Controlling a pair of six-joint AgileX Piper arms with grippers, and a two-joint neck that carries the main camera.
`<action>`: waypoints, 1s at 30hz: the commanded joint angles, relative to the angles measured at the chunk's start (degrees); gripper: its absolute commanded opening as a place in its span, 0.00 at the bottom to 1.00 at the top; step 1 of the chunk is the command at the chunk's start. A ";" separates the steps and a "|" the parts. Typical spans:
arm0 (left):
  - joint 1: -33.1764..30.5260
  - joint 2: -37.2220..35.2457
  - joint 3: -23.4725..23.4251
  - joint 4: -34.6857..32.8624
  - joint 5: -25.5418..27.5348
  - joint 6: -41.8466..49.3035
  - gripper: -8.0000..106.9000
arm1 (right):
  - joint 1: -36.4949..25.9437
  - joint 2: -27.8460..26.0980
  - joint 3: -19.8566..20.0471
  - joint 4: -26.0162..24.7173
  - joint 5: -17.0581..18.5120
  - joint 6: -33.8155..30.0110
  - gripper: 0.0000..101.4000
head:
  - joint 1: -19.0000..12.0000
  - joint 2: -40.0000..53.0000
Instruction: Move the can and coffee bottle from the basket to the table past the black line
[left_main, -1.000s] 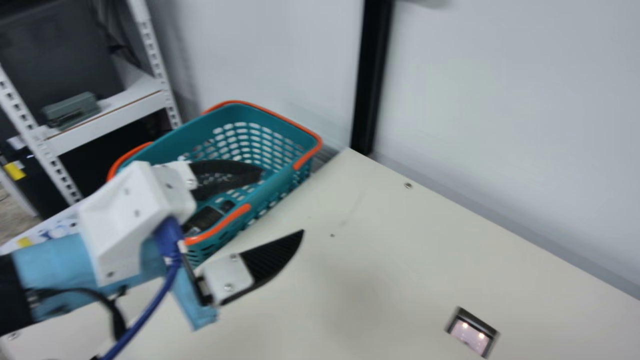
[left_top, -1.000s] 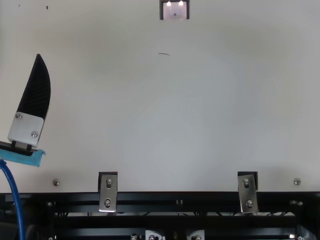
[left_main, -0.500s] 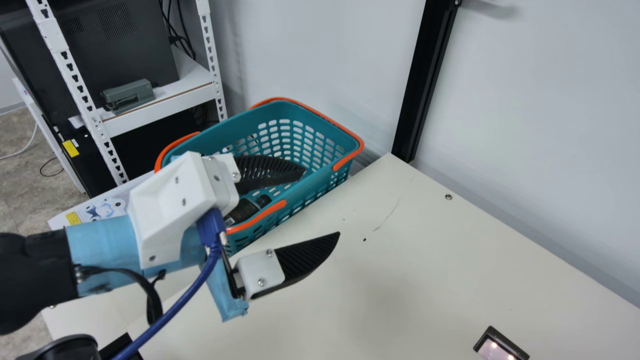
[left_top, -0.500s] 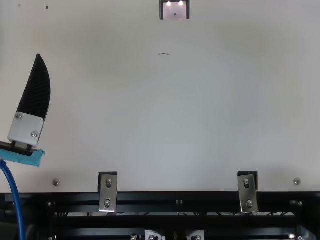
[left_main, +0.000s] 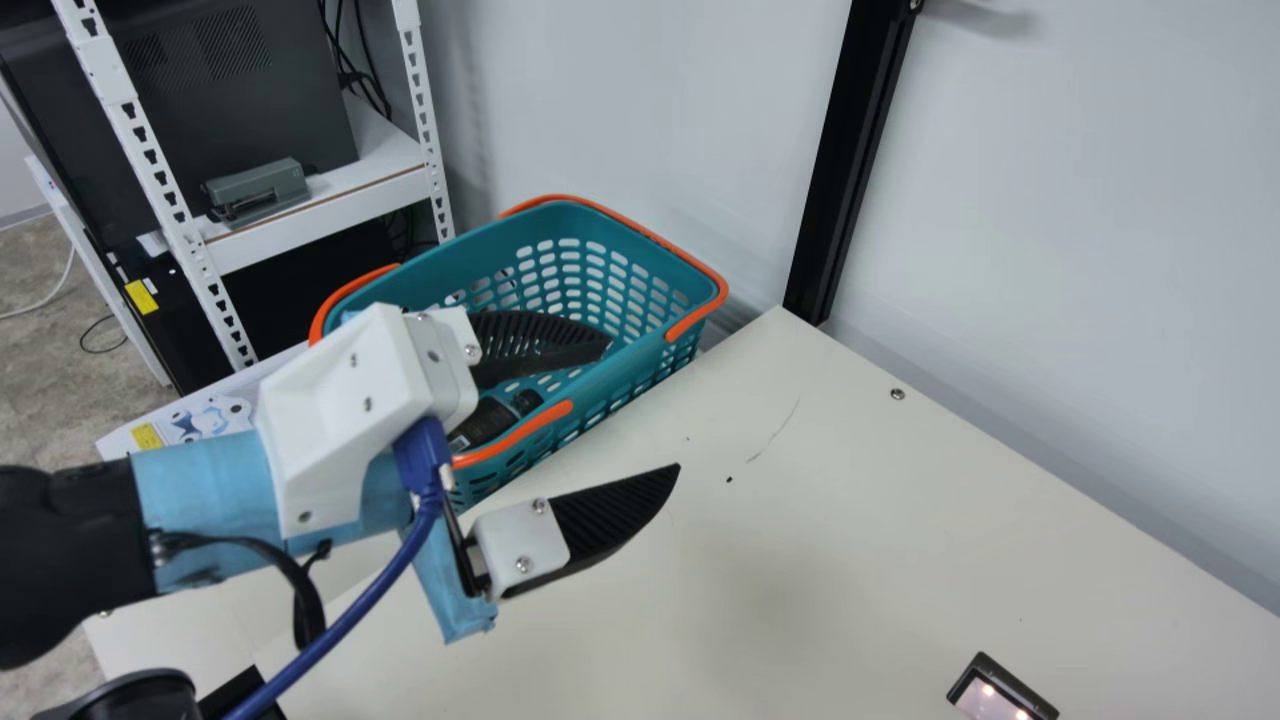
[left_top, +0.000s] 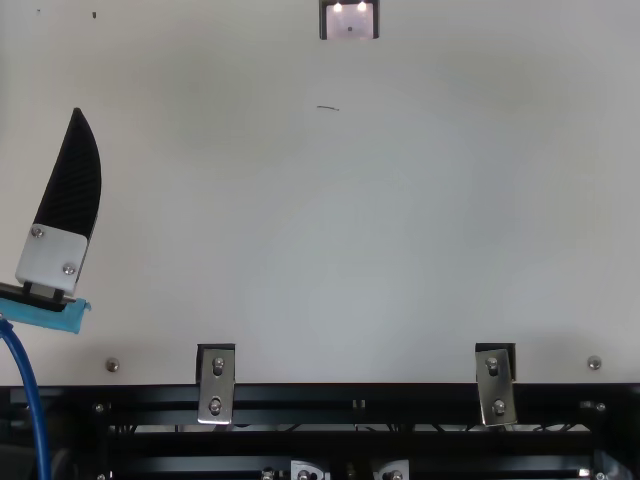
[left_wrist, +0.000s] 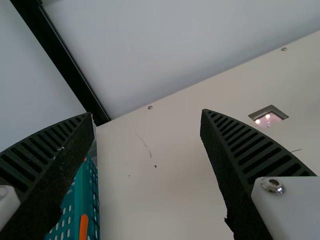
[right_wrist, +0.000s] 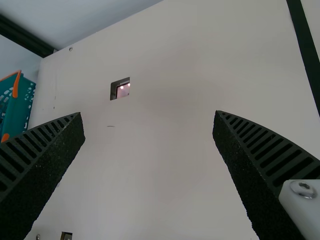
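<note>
Basket (left_main: 628, 376), teal with orange handles: at the left edge of the counter (left_main: 850, 560). Contents: one dark bottle (left_main: 486, 421), lying aslant near the wall closest to the counter, taken to be the coffee bottle. Can: place cannot be told, the basket's inside being partly hidden.

Left jaws (left_main: 644, 406): spread wide, nothing held; one finger seen against the basket, the other against the counter.

Right jaws (right_wrist: 148, 113): likewise wide apart, nothing held, facing the counter.

Black line (right_wrist: 304, 47): on the counter, well apart from the basket.

Completed: no part, as far as can be judged; the bottle is unclaimed in the basket.

Outstanding: probably the whole job, namely grasping the bottle, lifting it over the rim, and setting it past the black line; the same for the can, once found.
</note>
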 joint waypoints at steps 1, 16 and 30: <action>0.00 0.00 0.00 0.00 0.00 0.00 0.85 | 0.00 0.00 0.00 0.00 0.00 0.00 1.00 | -1.80 1.13; 2.74 4.70 -3.34 6.92 -2.41 -10.13 0.85 | 0.00 0.00 0.00 0.00 0.00 0.00 1.00 | -1.80 1.13; 20.57 21.95 -15.04 11.75 -4.21 -23.28 0.85 | 0.00 0.00 0.00 0.00 0.00 0.00 1.00 | -1.80 1.13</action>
